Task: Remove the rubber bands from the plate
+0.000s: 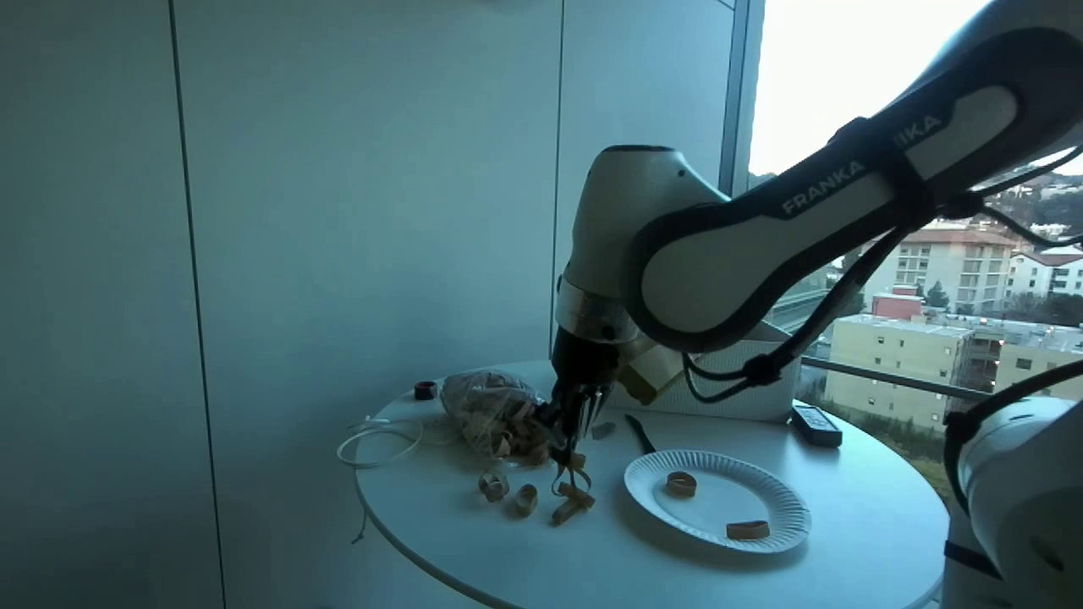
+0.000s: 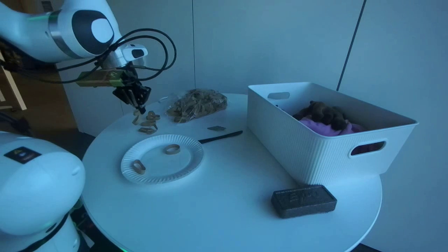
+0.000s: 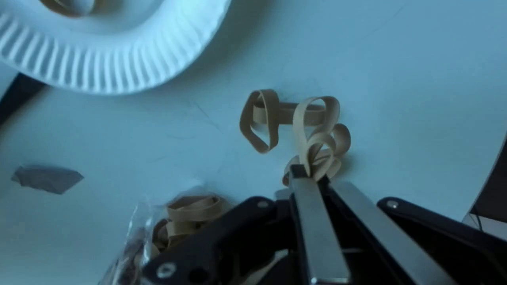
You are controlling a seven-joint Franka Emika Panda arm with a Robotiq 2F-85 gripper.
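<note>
Clearly, the nearly closed tool (image 3: 311, 176) pinches a looped rubber band (image 3: 302, 146).

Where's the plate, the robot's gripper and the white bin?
Plate (image 2: 162, 162), in an exterior view: middle.
Gripper (image 3: 311, 177), in the wrist view: its fingertips.
White bin (image 2: 283, 135), in an exterior view: ribbed side.

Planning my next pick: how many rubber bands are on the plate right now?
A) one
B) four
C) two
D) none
C: one rubber band lies near the rim of the plate and another rubber band farther in, as both exterior views show.
</note>
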